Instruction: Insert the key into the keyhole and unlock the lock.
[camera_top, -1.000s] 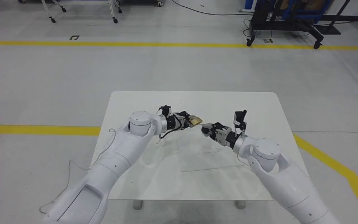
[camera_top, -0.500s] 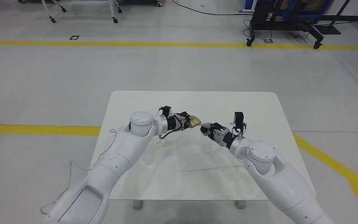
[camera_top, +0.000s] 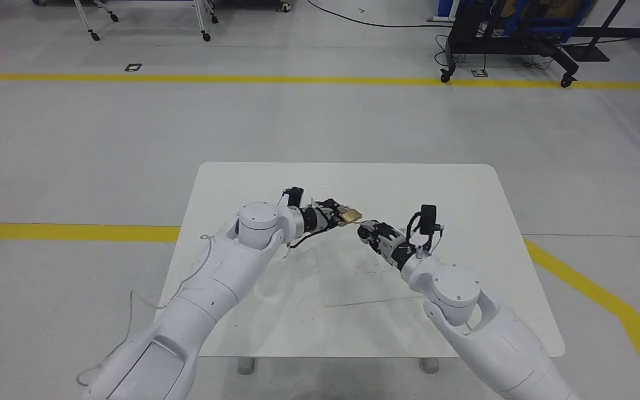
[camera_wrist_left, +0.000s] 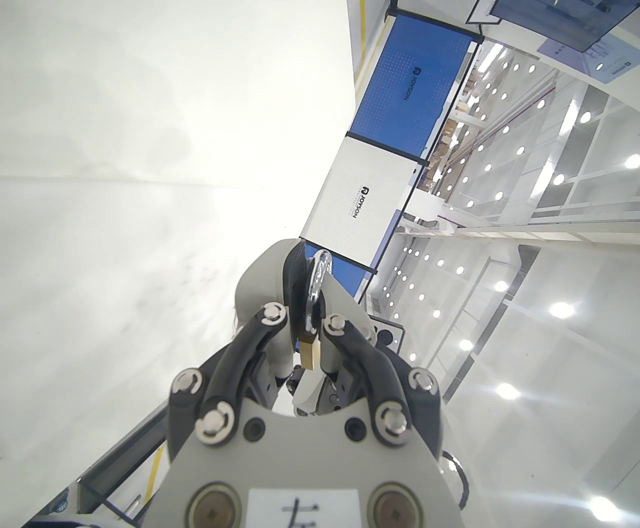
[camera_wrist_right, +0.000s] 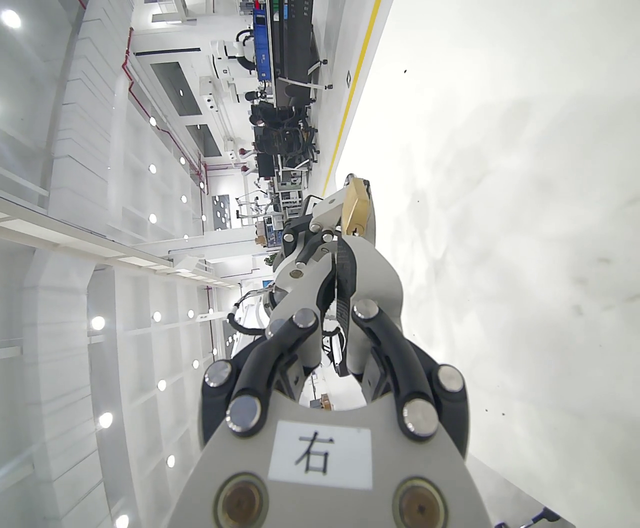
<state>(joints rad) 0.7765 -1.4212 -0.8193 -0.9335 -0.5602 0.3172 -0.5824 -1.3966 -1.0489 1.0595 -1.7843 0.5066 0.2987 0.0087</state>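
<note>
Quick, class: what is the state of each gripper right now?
Left gripper: closed on the brass padlock.
Right gripper: closed; whether it pinches anything cannot be told.

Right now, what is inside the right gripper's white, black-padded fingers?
On the right gripper, the black pads are pressed together; anything pinched between them is covered. Past their tips sits the brass padlock.

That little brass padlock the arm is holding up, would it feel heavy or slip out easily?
It is probably stiff and heavy for its size, since the padlock looks like solid brass. Its smooth, shiny faces may be slippery. The left gripper is shut on it between dark pads, which likely gives enough grip to keep it steady.
</note>
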